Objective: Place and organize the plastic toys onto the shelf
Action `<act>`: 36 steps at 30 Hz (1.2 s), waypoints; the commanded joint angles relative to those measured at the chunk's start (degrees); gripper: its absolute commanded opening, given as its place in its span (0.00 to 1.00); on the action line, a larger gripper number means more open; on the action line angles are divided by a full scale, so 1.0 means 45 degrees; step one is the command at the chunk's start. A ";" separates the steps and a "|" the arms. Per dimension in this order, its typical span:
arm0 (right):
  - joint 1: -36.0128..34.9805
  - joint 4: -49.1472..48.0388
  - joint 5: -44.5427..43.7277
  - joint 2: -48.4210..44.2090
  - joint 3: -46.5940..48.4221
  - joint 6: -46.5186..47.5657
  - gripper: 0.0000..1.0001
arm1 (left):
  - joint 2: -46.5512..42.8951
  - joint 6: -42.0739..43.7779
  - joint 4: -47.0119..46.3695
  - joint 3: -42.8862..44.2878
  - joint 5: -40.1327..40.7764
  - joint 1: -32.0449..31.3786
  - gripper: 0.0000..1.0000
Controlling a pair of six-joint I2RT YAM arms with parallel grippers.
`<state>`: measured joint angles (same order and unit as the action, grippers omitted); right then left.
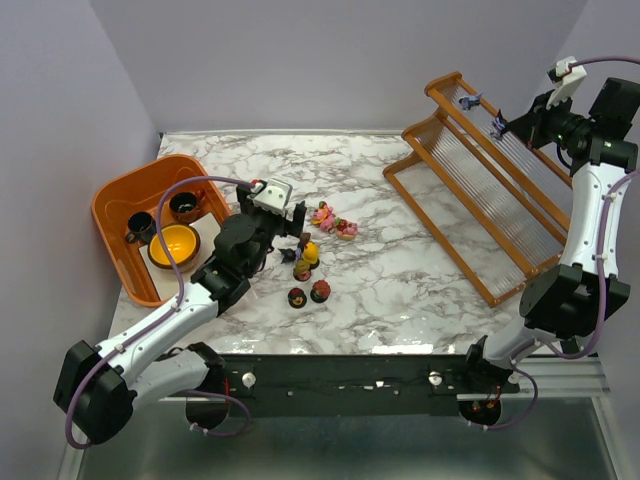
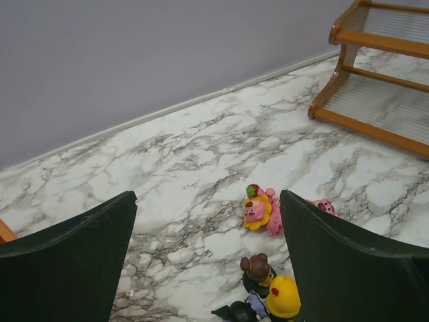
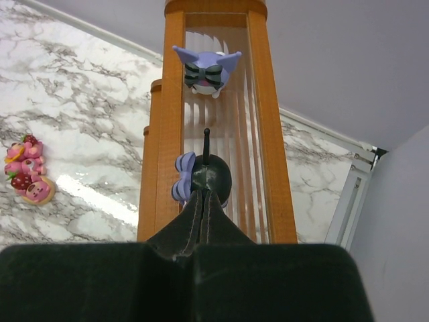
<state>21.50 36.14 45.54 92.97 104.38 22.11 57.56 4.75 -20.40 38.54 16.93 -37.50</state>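
The wooden shelf (image 1: 425, 215) stands slanted at the right. My right gripper (image 1: 503, 124) is shut on a black-and-purple toy (image 3: 209, 176) and holds it at the upper tier's rods (image 3: 218, 127). A purple toy with a striped bow (image 3: 203, 70) sits further along that tier. My left gripper (image 1: 291, 237) is open over the table, well above a group of toys. Between its fingers (image 2: 348, 268) I see a pink-yellow toy (image 2: 257, 209), a brown-haired figure (image 2: 257, 266), a yellow toy (image 2: 284, 297) and a dark one (image 2: 240, 312). Two brown-red toys (image 1: 308, 294) lie nearer the front.
An orange tub (image 1: 112, 200) at the left holds two dark cups (image 1: 140, 226) and a yellow bowl (image 1: 172, 246). Pink toys (image 1: 334, 221) lie mid-table. The shelf's lower tier (image 2: 382, 100) shows ahead of the left gripper. Walls close in the back and the left.
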 commanded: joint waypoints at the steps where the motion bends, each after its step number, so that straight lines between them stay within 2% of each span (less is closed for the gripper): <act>1: 0.0086 -0.0023 0.0212 0.0239 0.0496 -0.0030 0.01 | 0.0099 0.0115 -0.0329 -0.0089 -0.0266 0.0051 0.99; 12: 0.0086 -0.0043 0.0154 0.0434 0.0497 -0.0128 0.09 | 0.0119 0.0155 -0.0329 -0.0089 -0.0363 0.0051 0.99; 19: 0.0086 -0.0160 0.0115 0.0454 0.0477 -0.0245 0.22 | 0.0099 0.0174 -0.0329 -0.0089 -0.0441 0.0051 0.99; 36: 0.0086 -0.0570 -0.0841 0.0278 0.0555 -0.0596 0.32 | 0.0041 0.0213 -0.0310 -0.0089 -0.0481 0.0051 0.99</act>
<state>21.50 35.59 44.51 94.19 104.95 20.60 57.91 5.04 -20.49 38.54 15.77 -37.50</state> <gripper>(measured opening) 0.319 0.991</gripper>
